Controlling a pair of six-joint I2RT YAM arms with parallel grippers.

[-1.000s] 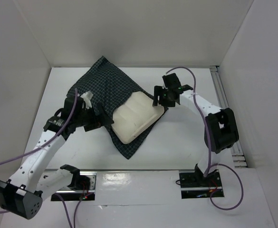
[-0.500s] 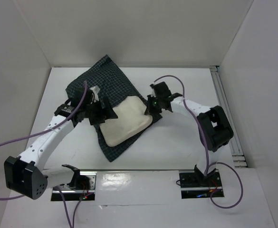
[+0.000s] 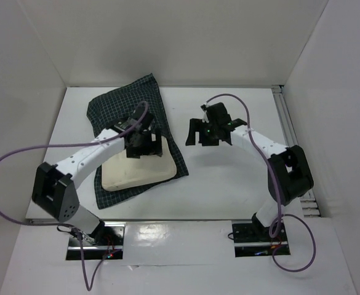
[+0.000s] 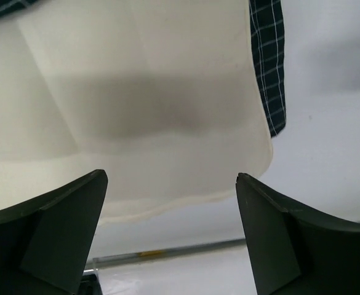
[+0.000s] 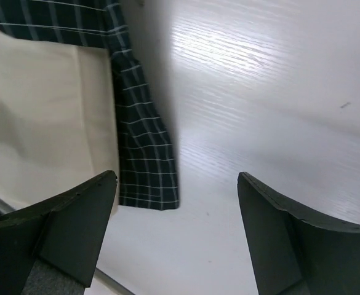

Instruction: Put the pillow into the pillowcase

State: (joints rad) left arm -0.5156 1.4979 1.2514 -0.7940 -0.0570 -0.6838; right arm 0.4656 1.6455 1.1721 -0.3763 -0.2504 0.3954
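From my station I see one pillow (image 3: 140, 173), cream and plump, left of the table's middle. It lies on the one pillowcase (image 3: 119, 108). Dark checked fabric shows beyond its far end, along its right side and at its near-left corner. I cannot tell whether the far end sits inside the opening, because the left arm covers it.

The left gripper (image 3: 144, 145) is over the pillow's far edge. In its wrist view the fingers (image 4: 56, 236) stand wide apart with nothing pinched. The pillow (image 4: 155, 92) fills the space ahead and a strip of pillowcase (image 4: 269, 61) shows to one side.

The right gripper (image 3: 208, 132) is apart from the fabric, just right of it. Its fingers (image 5: 278, 239) are also spread, holding nothing, above the pillowcase's (image 5: 144, 153) corner and the table (image 5: 260, 123).

For room, I have bare table (image 3: 229, 184) from the pillowcase's right edge to the side rail (image 3: 285, 117). There is a narrower strip on the left. The fabric's far corner lies near the back wall (image 3: 186, 43).

I count two arms and two purple cables (image 3: 7, 166).
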